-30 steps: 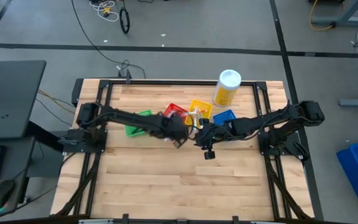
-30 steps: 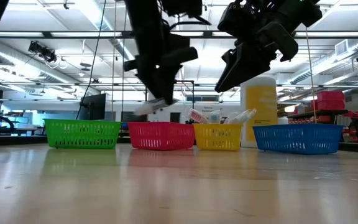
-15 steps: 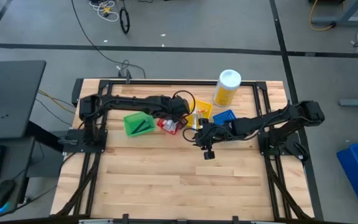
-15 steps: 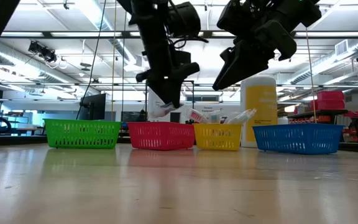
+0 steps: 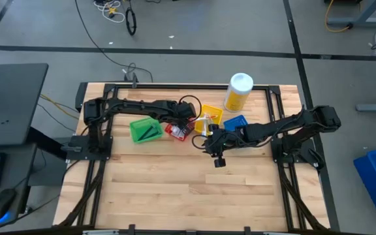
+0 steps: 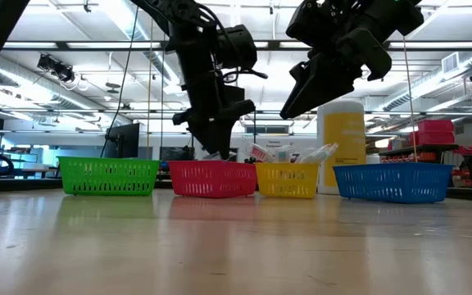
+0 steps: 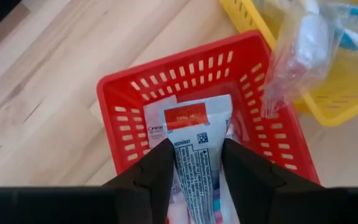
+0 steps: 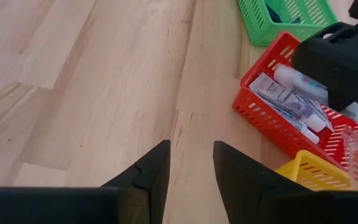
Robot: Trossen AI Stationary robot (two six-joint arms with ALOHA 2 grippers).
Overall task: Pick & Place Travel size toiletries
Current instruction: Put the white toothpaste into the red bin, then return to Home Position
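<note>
Four bins (image 5: 188, 125) show in the high view, left gripper (image 5: 187, 121) over the red bin (image 5: 177, 130), right gripper (image 5: 213, 141) idle beside the row. Low view: we see the left gripper just above the red bin's rim. Left wrist view: fingers clamped on a toothpaste tube (image 7: 194, 158) above the red bin; right wrist view: fingers apart, empty; we judge a release here could catch the tube on the rim.

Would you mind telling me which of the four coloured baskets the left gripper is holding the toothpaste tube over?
The red basket; the left gripper holds the toothpaste tube above it.
</note>
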